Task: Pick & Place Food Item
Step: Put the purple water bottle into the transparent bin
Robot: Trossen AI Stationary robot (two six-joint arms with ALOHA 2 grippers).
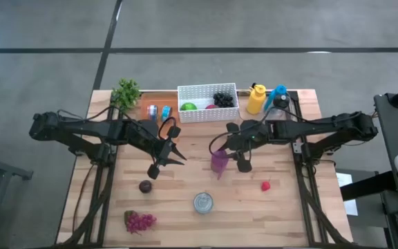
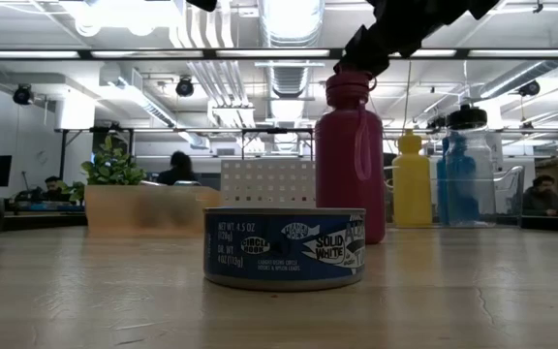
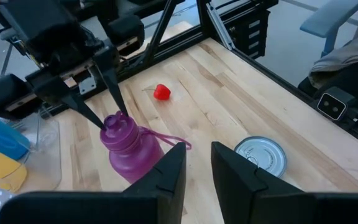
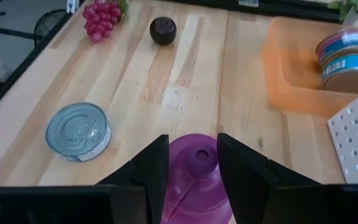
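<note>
A purple bottle [image 1: 219,163] with a loop strap stands upright near the table's middle, seen also in the low view [image 2: 351,160]. My right gripper [image 4: 193,146] is part open around its cap. My left gripper [image 1: 180,155] hovers open just left of the bottle, pointing at it and touching nothing. On the near part of the table lie a red strawberry [image 1: 265,185], a dark plum [image 1: 145,186], a bunch of red grapes [image 1: 139,221] and a tin [image 1: 203,203]. My right gripper does not yet hold the purple bottle; its cap [image 3: 118,126] is between the two fingers [image 3: 112,93]. The fingers come slanting down from above and from the table's right. The bottle is upright, and in the low view its base [image 2: 352,237] seems to rest on the table.
Along the far edge stand a white perforated basket [image 1: 208,90] holding green fruit and dark grapes, an orange tray with tins [image 1: 159,111], a small plant [image 1: 126,92], a yellow bottle [image 1: 256,98] and a blue bottle [image 1: 277,97]. Bare wood lies between the strawberry and the tin.
</note>
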